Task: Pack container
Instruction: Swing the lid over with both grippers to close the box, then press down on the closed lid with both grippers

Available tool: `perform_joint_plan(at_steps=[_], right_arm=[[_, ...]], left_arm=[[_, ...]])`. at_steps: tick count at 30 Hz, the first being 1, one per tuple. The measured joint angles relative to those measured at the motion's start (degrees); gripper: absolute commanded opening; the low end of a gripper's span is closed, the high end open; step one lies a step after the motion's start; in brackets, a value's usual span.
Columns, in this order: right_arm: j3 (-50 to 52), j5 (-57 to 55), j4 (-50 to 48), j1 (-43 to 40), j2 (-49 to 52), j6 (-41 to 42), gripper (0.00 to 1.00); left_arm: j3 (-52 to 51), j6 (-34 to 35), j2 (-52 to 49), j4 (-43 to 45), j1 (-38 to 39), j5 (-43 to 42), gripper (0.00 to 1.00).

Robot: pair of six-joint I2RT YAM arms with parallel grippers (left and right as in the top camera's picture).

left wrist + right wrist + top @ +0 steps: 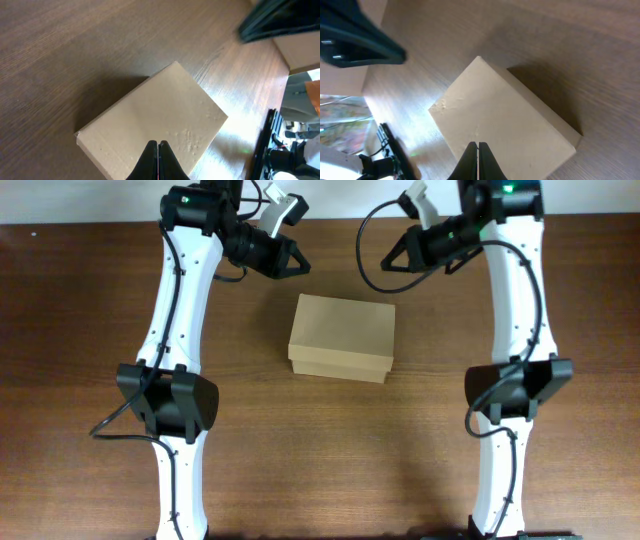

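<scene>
while the brown wooden table (330, 470) spreads under both arms, the container (342, 336) sits at its middle, lid down flat, between the two arms. the left gripper (300, 263) hangs near the container's far left corner, fingers pressed together, holding nothing. the right gripper (384, 262) hangs near the far right corner, likewise closed tight and empty.

Container (505, 127) closed, lid flat, resting on brown wood table (560, 40). Right gripper (478, 146) over it, fingertips pressed together, empty.
</scene>
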State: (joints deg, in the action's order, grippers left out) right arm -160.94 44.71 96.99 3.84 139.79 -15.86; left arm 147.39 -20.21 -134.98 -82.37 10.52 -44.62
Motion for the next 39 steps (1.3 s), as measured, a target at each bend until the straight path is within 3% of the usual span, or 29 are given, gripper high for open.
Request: perform_joint_plan(at_steps=[6, 10, 15, 21, 27, 39], right_arm=[[0.00, -14.88, -0.02, 1.27, -7.80, 7.43, 0.04], [0.00, -27.26, -0.02, 3.13, -12.41, 12.70, 0.04], [1.57, -32.94, -0.09, 5.73, -14.73, 14.36, 0.04], [17.57, -34.45, -0.13, 9.64, -20.87, 14.34, 0.04], [38.51, -38.95, -4.48, 12.66, -42.66, 14.56, 0.04], [57.48, -40.15, -19.71, 11.17, -41.24, 14.51, 0.04]], left_arm=[[0.00, -0.39, 0.09, -2.73, 0.07, 5.27, 0.02], [0.00, 0.96, 1.79, -1.20, 1.31, 14.69, 0.02], [0.02, 2.23, 6.23, -2.60, 3.74, 22.77, 0.02], [0.04, 3.32, 6.78, -3.32, 3.78, 28.37, 0.02], [-1.29, 3.52, 10.03, -2.95, 3.93, 30.82, 0.02], [-18.91, 4.02, 15.56, 2.84, 10.10, 44.59, 0.02]])
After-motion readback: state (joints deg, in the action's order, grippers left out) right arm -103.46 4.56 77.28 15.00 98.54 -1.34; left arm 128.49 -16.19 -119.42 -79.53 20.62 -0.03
